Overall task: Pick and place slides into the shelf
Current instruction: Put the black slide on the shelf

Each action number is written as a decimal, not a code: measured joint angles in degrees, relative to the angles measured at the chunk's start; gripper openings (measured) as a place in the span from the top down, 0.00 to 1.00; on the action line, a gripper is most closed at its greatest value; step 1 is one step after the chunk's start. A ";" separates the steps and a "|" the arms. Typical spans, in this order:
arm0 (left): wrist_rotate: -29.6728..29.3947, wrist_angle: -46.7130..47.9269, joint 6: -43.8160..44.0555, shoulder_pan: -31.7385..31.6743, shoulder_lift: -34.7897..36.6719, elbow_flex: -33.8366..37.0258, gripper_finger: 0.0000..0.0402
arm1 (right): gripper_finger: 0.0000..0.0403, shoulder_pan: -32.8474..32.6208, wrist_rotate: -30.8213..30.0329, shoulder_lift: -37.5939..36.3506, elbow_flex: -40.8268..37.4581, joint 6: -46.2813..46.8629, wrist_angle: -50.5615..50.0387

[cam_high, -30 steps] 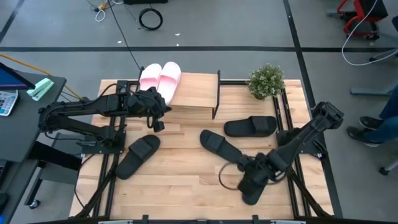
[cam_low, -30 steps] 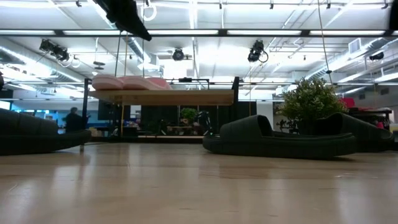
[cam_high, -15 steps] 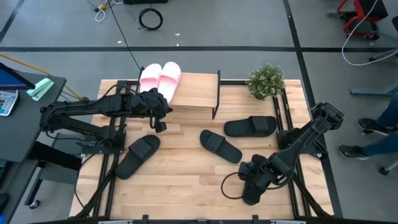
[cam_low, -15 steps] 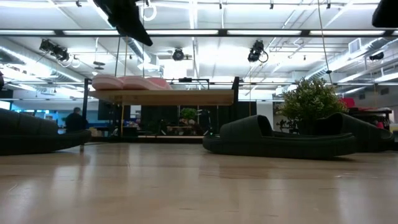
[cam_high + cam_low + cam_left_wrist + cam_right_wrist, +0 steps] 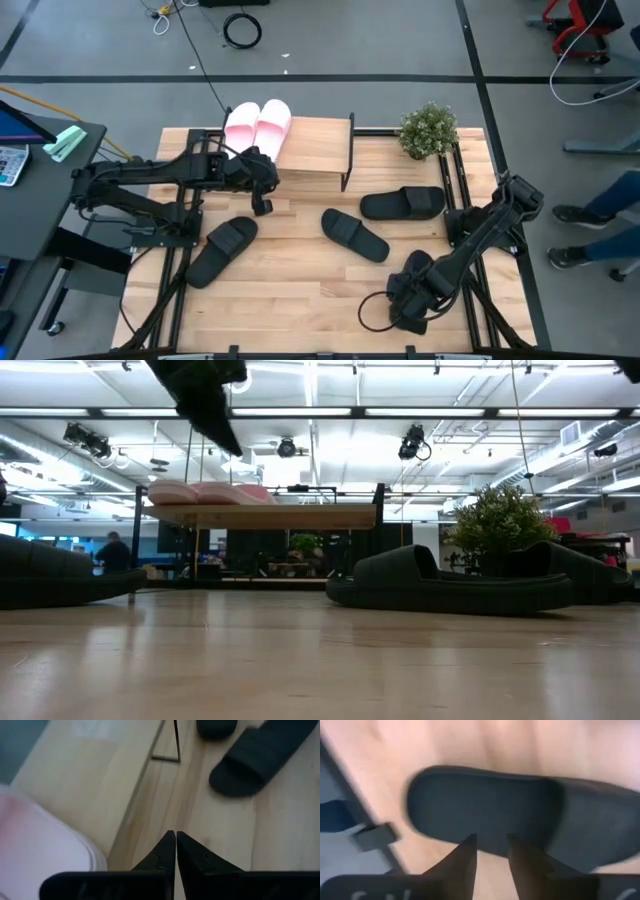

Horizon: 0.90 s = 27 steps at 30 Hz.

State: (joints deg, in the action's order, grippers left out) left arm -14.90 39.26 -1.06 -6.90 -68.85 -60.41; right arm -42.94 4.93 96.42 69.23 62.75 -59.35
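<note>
Hovering at the table's near right, right gripper with fingers parted a little and holding nothing, a black slide lying crosswise just beyond the fingertips. Farther off, hanging with fingers all but touching and empty, left gripper beside the shelf, two pink slides resting atop it, long axes running front to back.
</note>
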 joint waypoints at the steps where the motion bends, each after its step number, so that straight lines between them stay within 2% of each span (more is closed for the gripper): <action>1: -0.01 -0.44 0.03 0.00 -0.42 -0.01 0.94 | 0.71 0.00 -0.79 0.06 0.00 0.10 -1.45; 8: -0.01 0.20 0.40 0.00 -1.94 -0.03 0.97 | 0.68 0.00 -4.65 0.07 -0.01 1.84 -8.70; 22: 0.00 0.42 0.49 0.00 -2.53 -0.03 0.95 | 0.68 0.00 -5.92 -0.04 -6.49 -0.05 -5.74; 27: 0.00 0.42 0.49 0.02 -2.53 -0.03 0.97 | 0.68 -0.02 -7.53 -0.04 -7.70 -0.20 -7.90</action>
State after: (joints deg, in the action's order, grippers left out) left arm -14.90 39.68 -0.58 -6.87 -71.37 -60.45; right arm -42.96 -2.60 96.38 61.53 62.54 -67.25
